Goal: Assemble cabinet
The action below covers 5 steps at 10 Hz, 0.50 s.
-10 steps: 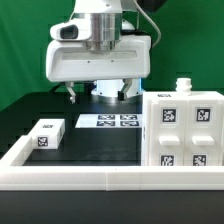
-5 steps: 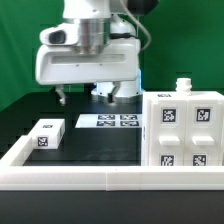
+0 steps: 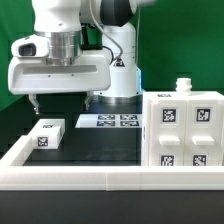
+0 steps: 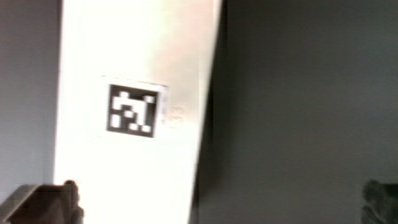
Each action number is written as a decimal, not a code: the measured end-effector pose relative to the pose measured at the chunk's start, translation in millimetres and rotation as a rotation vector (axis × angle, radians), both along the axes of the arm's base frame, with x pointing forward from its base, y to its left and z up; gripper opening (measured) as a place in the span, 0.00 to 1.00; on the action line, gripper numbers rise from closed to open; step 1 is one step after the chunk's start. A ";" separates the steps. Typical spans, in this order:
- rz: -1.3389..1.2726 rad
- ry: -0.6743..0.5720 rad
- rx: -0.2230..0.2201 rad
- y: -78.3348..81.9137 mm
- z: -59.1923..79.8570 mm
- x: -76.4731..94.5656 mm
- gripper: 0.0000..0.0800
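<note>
The cabinet's large white shell (image 3: pixel 183 130) stands at the exterior view's right, with several square tags on its front and a small knob on top. One small white tagged block (image 3: pixel 46 134) lies on the dark table at the exterior view's left. My gripper (image 3: pixel 61 102) hangs open and empty above that block, its dark fingertips (image 3: pixel 35 101) spread wide and well clear of it. In the wrist view the block (image 4: pixel 143 60) shows as a long white piece with a tag. It lies toward one finger (image 4: pixel 45 205) of the open gripper (image 4: pixel 214 205).
The marker board (image 3: pixel 112 121) lies flat on the table behind the middle. A low white border rail (image 3: pixel 100 178) runs along the front and up the exterior view's left side. The arm's white base stands at the back.
The arm has swung to the exterior view's left, from above the marker board to above the small block. The gripper stays open. No part has moved.
</note>
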State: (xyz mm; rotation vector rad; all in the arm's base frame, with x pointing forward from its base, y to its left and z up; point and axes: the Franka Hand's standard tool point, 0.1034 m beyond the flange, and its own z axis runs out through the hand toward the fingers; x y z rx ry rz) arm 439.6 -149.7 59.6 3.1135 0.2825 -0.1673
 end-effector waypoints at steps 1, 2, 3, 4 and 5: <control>-0.004 0.003 -0.003 -6.9 -3.4 1.1 1.00; -0.006 0.006 -0.005 -11.5 -5.9 1.4 1.00; -0.003 0.010 -0.007 -16.6 -9.2 0.7 1.00; -0.002 0.010 -0.010 -20.5 -13.2 0.3 1.00; -0.001 0.010 -0.013 -21.9 -16.6 -0.5 1.00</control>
